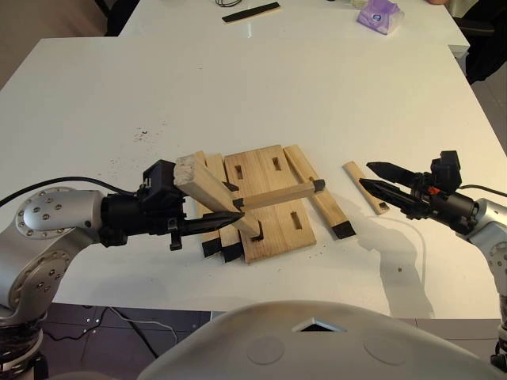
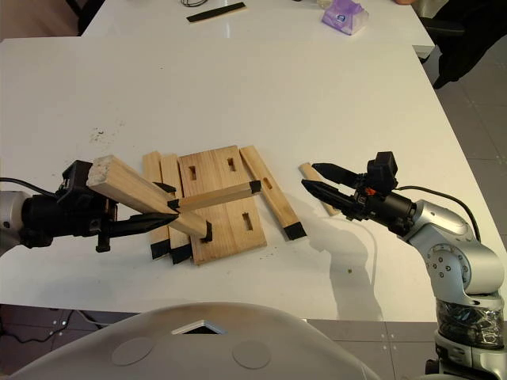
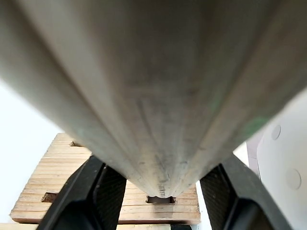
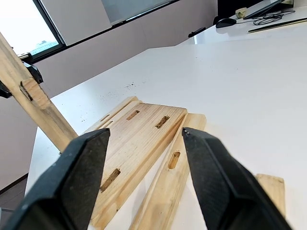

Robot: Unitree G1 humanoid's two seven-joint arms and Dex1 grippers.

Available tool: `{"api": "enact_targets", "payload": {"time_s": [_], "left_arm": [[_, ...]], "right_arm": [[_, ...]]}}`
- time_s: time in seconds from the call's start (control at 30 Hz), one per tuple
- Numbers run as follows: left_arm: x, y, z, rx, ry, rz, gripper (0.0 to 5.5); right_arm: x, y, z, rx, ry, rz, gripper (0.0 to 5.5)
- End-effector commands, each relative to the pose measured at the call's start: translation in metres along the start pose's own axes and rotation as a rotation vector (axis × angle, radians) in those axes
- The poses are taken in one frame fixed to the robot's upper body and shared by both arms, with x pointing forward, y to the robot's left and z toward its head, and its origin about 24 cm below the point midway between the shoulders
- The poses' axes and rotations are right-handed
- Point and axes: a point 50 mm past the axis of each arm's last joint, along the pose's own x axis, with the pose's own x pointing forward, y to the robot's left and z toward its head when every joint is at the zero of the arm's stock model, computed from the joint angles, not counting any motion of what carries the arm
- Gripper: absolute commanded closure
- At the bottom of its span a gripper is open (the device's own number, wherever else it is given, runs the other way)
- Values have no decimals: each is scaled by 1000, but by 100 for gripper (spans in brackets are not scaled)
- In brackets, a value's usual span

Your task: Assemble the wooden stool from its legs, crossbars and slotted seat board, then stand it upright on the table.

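holding tilted leg in left gripper, clamped on it, foot at seat board lying flat on table. right gripper agape, empty, right of board. i would square leg before pressing.

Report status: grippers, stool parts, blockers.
Left gripper shut on leg, tilted, lower end at seat board slot. Right gripper open over loose short piece. No blockers seen.
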Motion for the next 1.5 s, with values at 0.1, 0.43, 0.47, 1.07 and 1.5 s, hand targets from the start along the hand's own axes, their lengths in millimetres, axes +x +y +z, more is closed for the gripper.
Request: {"api": "enact_targets", "payload": {"time_s": [0.1, 0.43, 0.47, 1.07, 1.5], "left_arm": [[-4, -2, -11, 11, 92, -8, 347], [-11, 3, -7, 32, 120, -1, 347], [-11, 3, -6, 31, 121, -6, 347], [6, 6, -56, 172, 274, 22, 347], [24, 46, -73, 116, 278, 10, 347]], "right_arm": [[2, 2, -2, -24, 12, -2, 273], [3, 3, -8, -37, 28, -12, 273], [2, 3, -8, -39, 29, -15, 273], [8, 4, -12, -59, 45, -3, 273], [20, -2, -12, -66, 63, 47, 273]]}}
